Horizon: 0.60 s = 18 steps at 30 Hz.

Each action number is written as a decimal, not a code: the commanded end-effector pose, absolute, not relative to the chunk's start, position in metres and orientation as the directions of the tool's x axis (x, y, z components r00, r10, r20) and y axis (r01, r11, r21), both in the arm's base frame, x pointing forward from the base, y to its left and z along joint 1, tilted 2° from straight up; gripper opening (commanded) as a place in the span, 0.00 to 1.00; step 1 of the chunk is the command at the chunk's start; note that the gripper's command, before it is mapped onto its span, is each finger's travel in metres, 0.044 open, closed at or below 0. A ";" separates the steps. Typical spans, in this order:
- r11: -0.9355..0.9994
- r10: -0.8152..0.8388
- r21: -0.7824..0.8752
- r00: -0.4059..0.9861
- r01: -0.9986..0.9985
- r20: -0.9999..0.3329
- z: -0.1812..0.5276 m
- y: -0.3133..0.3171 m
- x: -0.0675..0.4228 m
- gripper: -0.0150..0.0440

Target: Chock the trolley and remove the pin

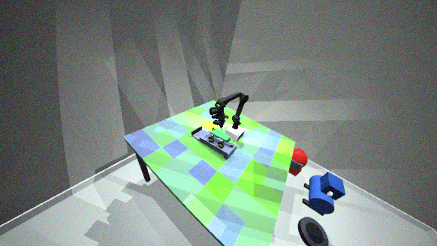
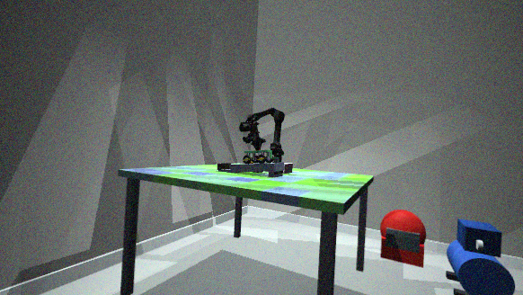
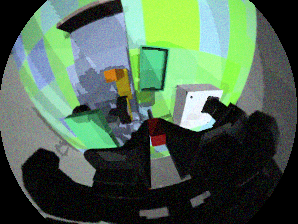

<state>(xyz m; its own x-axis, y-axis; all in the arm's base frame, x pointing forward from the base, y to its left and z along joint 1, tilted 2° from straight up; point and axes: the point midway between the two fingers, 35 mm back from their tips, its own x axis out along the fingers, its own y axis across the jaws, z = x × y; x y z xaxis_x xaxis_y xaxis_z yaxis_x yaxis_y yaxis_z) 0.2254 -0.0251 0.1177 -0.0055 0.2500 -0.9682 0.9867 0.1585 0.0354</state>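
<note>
Red shows between the fingertips in the wrist view: the gripper (image 3: 157, 137) is closed nearly all the way on the red-headed stop pin (image 3: 158, 133), so the pin looks already drawn out of the ramp and carried in the air. Below the camera lie the grey ramp (image 3: 89, 63), the orange handle of the chock (image 3: 117, 80) and, just to its right, the green tray (image 3: 152, 70); the arm's white base block (image 3: 193, 108) stands further right.

From the top view the gripper (image 1: 221, 121) hangs beside the ramp (image 1: 225, 148), on the arm base's side, with the green-decked trolley (image 1: 220, 136) on the slope close by. Whether the chock actually touches a wheel is too small to tell in any view.

By my judgement the step in hand is carrying the pin to the tray. The next move calls for bringing the gripper over the tray's opening, clear of the trolley and chock handle, then opening the jaws so the pin falls inside, and afterwards withdrawing with the fingers apart.
</note>
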 end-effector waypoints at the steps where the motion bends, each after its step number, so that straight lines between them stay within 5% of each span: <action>1: 0.159 0.246 0.030 -0.010 0.987 -0.969 0.116 -0.040 0.227 0.25; 18: 0.061 0.228 0.014 0.000 0.998 -0.974 0.113 -0.075 0.230 0.25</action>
